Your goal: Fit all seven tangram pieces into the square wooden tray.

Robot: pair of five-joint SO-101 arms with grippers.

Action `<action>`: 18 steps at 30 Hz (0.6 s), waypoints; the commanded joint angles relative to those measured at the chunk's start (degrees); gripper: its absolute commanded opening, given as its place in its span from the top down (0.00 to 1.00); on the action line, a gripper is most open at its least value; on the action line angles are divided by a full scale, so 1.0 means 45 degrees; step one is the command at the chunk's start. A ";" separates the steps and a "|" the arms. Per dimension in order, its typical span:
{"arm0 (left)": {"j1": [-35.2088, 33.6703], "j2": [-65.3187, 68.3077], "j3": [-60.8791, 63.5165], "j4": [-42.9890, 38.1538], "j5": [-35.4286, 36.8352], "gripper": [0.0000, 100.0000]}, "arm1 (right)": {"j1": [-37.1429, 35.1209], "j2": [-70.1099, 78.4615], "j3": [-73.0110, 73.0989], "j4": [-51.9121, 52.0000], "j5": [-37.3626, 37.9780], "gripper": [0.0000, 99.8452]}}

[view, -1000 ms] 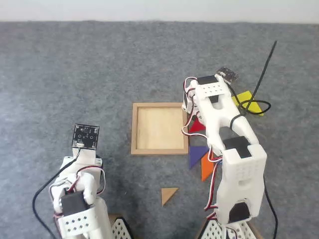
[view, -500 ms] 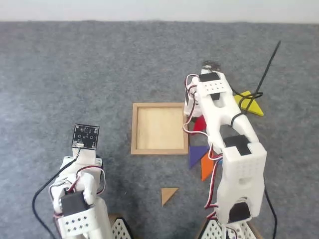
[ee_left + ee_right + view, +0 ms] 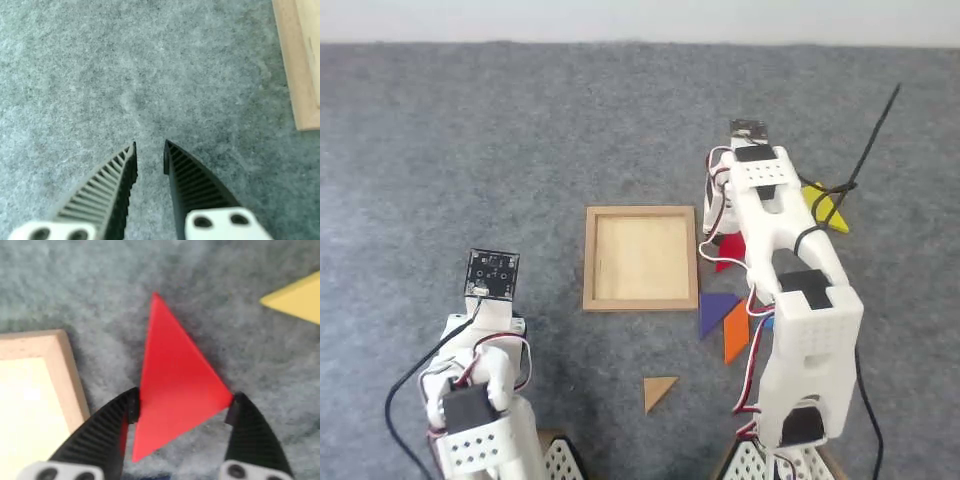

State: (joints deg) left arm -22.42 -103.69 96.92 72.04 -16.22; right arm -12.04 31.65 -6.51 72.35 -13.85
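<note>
The square wooden tray (image 3: 591, 258) lies on the grey carpet with nothing in it. Just to its right lies a red triangle (image 3: 175, 375), and my right gripper (image 3: 182, 400) is shut on it, one finger against each side. The tray's rim (image 3: 67, 370) lies close beside it. A yellow piece (image 3: 827, 208) lies further right of the right arm (image 3: 770, 215). A purple triangle (image 3: 715, 308) and an orange piece (image 3: 736, 332) lie nearer, and a wood-coloured triangle (image 3: 658, 390) sits alone in front. My left gripper (image 3: 150, 145) hovers over bare carpet left of the tray, fingers nearly together.
A sliver of a blue piece (image 3: 767, 323) peeks out beside the right arm. The tray's corner (image 3: 295, 65) shows at the edge of the left wrist view. A black cable (image 3: 865, 150) sticks up by the yellow piece. Grey carpet stretches wide to the left and back.
The right arm has swung a little to the right and farther back and its wrist has turned, uncovering more of the red triangle. The left arm has stayed still.
</note>
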 commanded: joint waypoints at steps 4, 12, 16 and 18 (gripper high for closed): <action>0.0020 -0.0156 -0.0107 0.0078 0.0078 0.91 | 0.0381 0.0420 -0.0977 0.0107 0.0879 0.85; 0.0020 -0.0156 -0.0107 0.0078 0.0078 0.91 | 0.0342 0.0303 -0.1035 0.0342 0.1485 0.85; 0.0020 -0.0156 -0.0107 0.0078 0.0078 0.91 | 0.0244 0.0303 -0.1524 0.0889 0.2168 0.85; 0.0020 -0.0156 -0.0107 0.0078 0.0078 0.91 | 0.0186 0.0303 -0.2129 0.1651 0.2227 0.85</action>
State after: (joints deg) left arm -22.42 -103.69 96.92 72.04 -16.22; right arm -11.08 33.58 -11.43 76.13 -5.32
